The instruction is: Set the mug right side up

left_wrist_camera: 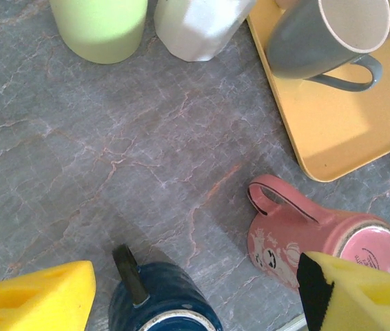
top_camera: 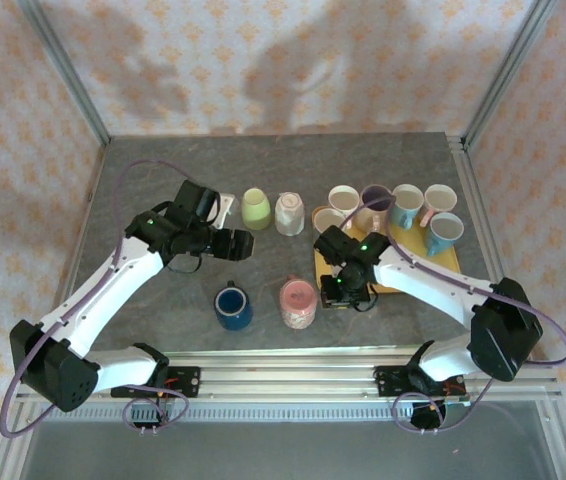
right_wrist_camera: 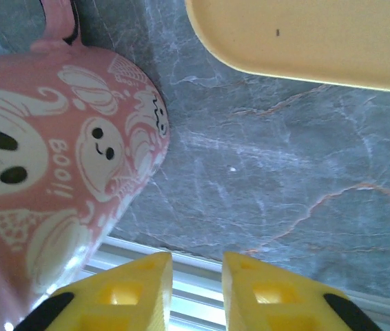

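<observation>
The pink mug point(top_camera: 298, 303) with white ghost drawings stands mouth down near the table's front edge, its base up point(left_wrist_camera: 367, 249) and its handle toward the back. In the right wrist view its printed side point(right_wrist_camera: 57, 158) sits left of my right gripper point(right_wrist_camera: 197, 265). That gripper point(top_camera: 346, 296) hovers just right of the mug, fingers a narrow gap apart with nothing between them. My left gripper point(top_camera: 235, 243) hangs open behind and left of the mug, empty. Its yellow fingers point(left_wrist_camera: 36, 300) frame the blue mug and the pink one.
A dark blue mug point(top_camera: 233, 306) stands mouth down left of the pink one. A green cup point(top_camera: 255, 208) and a white cup point(top_camera: 289, 213) stand behind. A yellow tray point(top_camera: 441, 262) at back right carries several mugs. The metal rail point(right_wrist_camera: 195, 286) runs along the front edge.
</observation>
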You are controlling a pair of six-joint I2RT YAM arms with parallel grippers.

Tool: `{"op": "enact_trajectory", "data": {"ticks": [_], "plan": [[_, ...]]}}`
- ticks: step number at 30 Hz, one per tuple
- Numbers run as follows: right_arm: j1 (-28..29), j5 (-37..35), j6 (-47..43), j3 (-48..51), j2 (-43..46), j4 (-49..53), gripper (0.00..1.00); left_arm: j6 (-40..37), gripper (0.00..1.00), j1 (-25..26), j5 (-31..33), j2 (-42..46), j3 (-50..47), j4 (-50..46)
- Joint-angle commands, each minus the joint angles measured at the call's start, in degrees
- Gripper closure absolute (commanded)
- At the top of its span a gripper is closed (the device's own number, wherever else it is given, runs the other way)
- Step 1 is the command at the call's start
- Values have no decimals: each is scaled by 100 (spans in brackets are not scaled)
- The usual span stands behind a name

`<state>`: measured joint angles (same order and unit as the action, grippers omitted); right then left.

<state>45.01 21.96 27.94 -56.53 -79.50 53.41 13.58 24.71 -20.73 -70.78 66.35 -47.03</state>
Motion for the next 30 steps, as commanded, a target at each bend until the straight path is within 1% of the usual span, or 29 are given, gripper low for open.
{"op": "enact_trajectory", "data": {"ticks": [1, 5, 8, 10, 13, 16, 19, 22, 24, 26, 30], "plan": [[129, -66, 720, -56, -86, -363, 78, 215, 22, -148, -24, -26, -41, -67], [157, -144, 1202, -226, -207, -787, 81, 564, 22, -385, -365, 2, -173, 68], [158, -292, 1472, -475, -437, -1148, 81, 597, 22, -436, -397, 64, -251, 84], [157, -250, 1617, -685, -658, -1477, 81, 610, 22, -465, -410, 109, -304, 96], [223, -228, 1709, -1238, -1099, -1796, 81, 591, 22, -522, -444, 156, -346, 93], [279, -368, 1551, -1871, -1412, -1682, 81, 536, 22, -585, -467, 178, -329, 36], [277, -621, 1256, -2205, -1429, -1298, 81, 463, 22, -650, -462, 238, -323, 16], [280, -744, 922, -2140, -1231, -978, 80, 351, 22, -713, -589, 276, -413, 147], [280, -780, 715, -1872, -997, -888, 79, 156, 23, -722, -678, 289, -482, 233], [280, -579, 383, -1620, -770, -880, 76, -71, 23, -722, -637, 285, -532, 218], [280, 271, -505, -1060, -342, -884, 71, -531, 23, -722, -615, 364, -660, 185]]}}
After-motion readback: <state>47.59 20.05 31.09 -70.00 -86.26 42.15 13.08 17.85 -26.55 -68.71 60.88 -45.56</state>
